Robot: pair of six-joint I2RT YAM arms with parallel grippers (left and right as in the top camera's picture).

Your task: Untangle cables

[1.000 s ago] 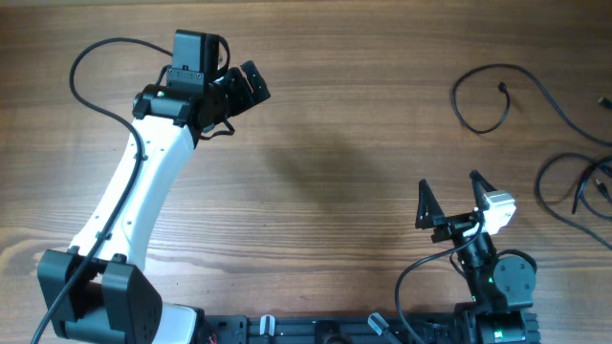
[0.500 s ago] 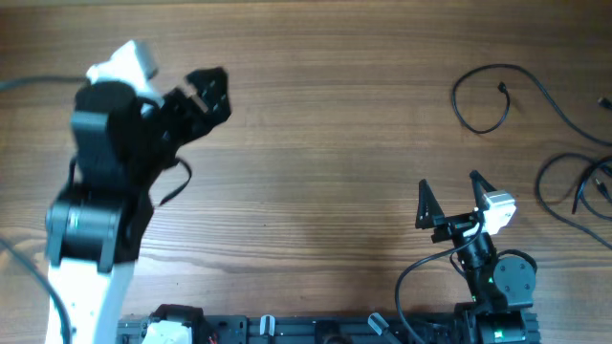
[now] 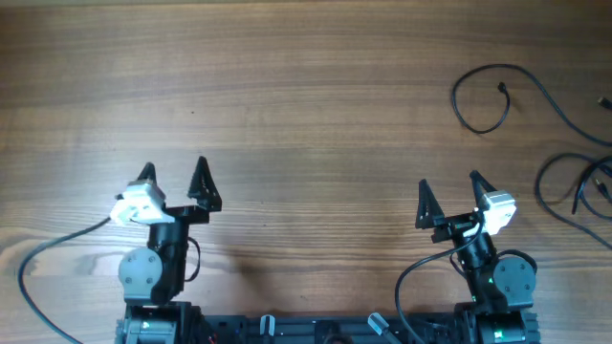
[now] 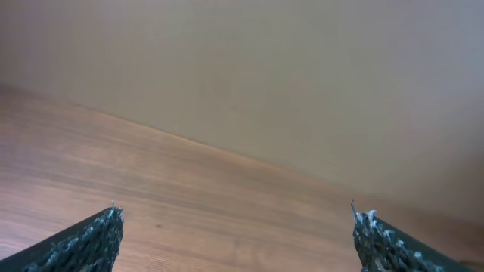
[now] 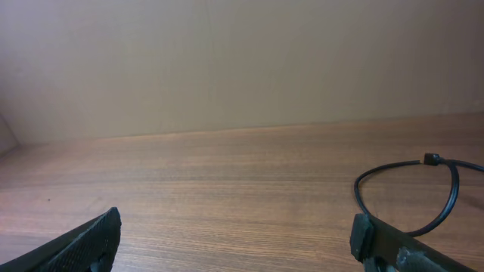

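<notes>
Thin black cables lie on the wooden table at the far right. One cable (image 3: 478,100) curls into an open loop with a small plug end inside it, and also shows in the right wrist view (image 5: 408,185). More cable loops (image 3: 574,186) lie at the right edge, partly cut off. My left gripper (image 3: 174,177) is open and empty near the front left, far from the cables; its view (image 4: 234,219) shows only bare wood and the wall behind. My right gripper (image 3: 448,199) is open and empty at the front right, a little short of the cables.
The arm bases stand along the front edge. A thicker black robot wire (image 3: 48,268) loops at the front left beside the left arm. A beige wall rises behind the table's far edge in both wrist views.
The left arm has pulled back from the far left of the table to its folded pose at the front edge. The right arm and the cables have not moved.
</notes>
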